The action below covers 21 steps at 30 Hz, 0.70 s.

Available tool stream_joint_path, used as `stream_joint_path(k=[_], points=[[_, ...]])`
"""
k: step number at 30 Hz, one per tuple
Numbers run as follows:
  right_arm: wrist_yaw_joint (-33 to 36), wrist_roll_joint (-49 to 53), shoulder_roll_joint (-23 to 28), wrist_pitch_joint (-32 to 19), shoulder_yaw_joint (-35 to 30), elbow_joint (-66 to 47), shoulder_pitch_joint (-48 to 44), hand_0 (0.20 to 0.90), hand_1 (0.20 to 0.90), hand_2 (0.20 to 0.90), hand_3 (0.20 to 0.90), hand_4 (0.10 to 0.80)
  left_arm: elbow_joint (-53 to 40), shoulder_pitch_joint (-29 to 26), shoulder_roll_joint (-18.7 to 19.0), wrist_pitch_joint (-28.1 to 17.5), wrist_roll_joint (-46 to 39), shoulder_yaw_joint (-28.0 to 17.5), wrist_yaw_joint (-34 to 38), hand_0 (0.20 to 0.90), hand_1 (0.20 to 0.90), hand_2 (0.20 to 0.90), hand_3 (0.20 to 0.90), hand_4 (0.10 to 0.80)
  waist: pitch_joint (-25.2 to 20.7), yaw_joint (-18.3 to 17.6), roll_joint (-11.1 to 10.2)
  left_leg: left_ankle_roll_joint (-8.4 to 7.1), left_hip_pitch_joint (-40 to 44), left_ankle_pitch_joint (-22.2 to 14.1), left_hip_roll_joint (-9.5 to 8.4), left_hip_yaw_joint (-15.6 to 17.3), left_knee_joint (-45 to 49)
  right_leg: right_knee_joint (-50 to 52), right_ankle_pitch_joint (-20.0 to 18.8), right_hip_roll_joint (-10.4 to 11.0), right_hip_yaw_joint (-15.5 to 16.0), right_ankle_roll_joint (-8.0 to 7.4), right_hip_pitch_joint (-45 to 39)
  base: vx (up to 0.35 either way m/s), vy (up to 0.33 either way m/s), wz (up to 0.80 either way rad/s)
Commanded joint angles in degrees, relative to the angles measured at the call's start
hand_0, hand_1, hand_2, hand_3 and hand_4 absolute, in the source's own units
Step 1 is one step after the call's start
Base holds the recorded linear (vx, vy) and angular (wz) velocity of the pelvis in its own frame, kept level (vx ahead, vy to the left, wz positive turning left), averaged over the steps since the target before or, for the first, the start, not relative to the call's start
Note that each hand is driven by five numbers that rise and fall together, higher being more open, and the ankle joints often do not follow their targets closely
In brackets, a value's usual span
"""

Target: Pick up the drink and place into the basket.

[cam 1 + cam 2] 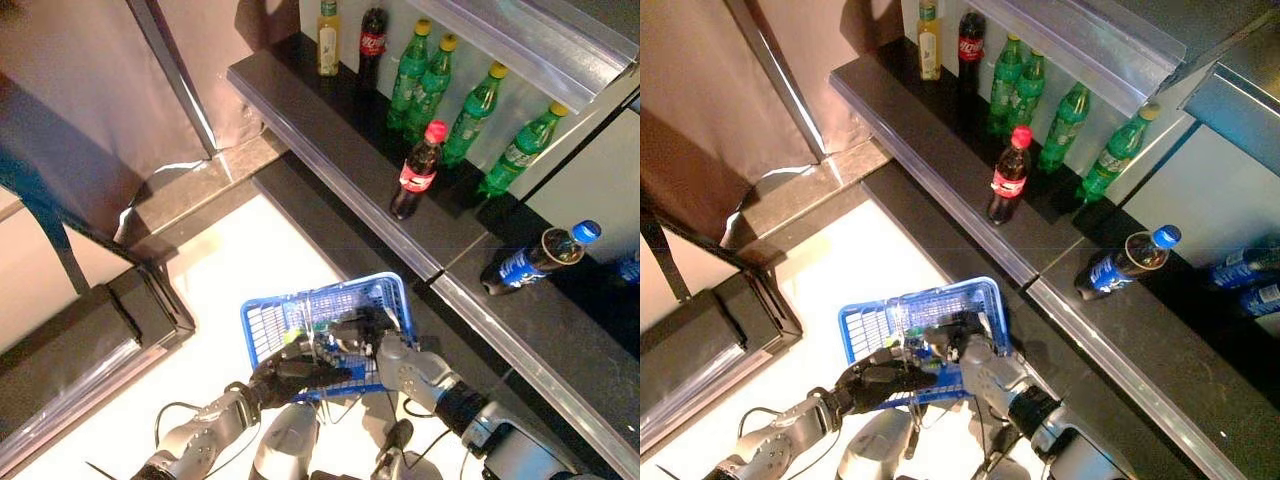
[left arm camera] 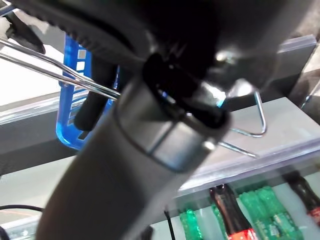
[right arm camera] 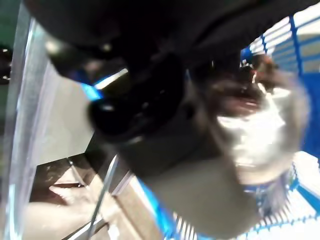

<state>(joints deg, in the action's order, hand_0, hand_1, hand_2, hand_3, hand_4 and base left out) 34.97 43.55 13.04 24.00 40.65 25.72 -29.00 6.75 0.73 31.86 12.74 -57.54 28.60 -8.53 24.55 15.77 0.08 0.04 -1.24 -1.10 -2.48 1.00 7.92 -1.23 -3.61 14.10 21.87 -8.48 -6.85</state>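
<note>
The blue basket (image 1: 262, 325) hangs in front of me over the white floor. My left hand (image 1: 290, 378) is shut on its thin wire handles (image 2: 50, 70) at the near rim. My right hand (image 1: 365, 335) reaches into the basket from the right. In the right wrist view it is curled round a drink (image 3: 250, 120) with dark liquid, held over the blue mesh (image 3: 300, 45). The drink is hidden behind the hand in the eye views.
A dark shelf (image 1: 330, 160) runs along the right. On it stand green bottles (image 1: 430, 85), a red-capped cola bottle (image 1: 417, 170), a yellowish bottle (image 1: 328, 38) and a leaning blue-capped dark bottle (image 1: 540, 255). A dark low unit (image 1: 90, 340) stands at the left.
</note>
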Motion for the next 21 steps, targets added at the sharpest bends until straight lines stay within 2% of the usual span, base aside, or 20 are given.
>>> stream_joint_path(k=[1, 15, 21], points=[[-0.79, 1.57, -2.63, -5.51, 0.96, -1.83, -6.42, 0.9, 0.9, 0.9, 0.9, 0.8, -18.66, -3.89, -2.94, -5.46, -5.92, 1.78, -13.82, 0.3, 0.3, 0.3, 0.2, 0.1, -6.14, 1.08, -0.19, 0.06, -5.51, -3.93, -1.48, -0.09, 10.28, 5.01, 0.25, 0.43, -1.33, 1.95, 3.68, 0.01, -0.009, 0.05], [-0.28, -0.76, 1.44, -10.2, -3.71, -4.64, -4.01, 0.9, 0.9, 0.9, 0.9, 0.8, -19.03, -2.48, -2.45, -5.84, -5.93, -0.42, -12.37, 0.3, 0.3, 0.3, 0.2, 0.1, -5.79, 0.09, -0.36, 0.07, -4.97, -4.02, -0.54, 1.42, 9.6, 5.22, 0.29, -0.22, -1.29, 2.06, 3.98, 0.002, -0.001, 0.01], [-6.63, -5.14, 6.55, -9.88, -5.67, -14.08, 0.9, 0.9, 0.9, 0.9, 0.9, 0.8, -19.12, -0.19, -2.03, -7.71, -5.38, -2.39, -10.67, 0.3, 0.3, 0.3, 0.2, 0.1, -5.69, -1.47, -0.79, 0.13, -4.89, -4.01, -0.01, 2.39, 8.97, 5.18, 0.48, -0.78, -2.15, 1.99, 4.65, -0.024, -0.002, -0.03]])
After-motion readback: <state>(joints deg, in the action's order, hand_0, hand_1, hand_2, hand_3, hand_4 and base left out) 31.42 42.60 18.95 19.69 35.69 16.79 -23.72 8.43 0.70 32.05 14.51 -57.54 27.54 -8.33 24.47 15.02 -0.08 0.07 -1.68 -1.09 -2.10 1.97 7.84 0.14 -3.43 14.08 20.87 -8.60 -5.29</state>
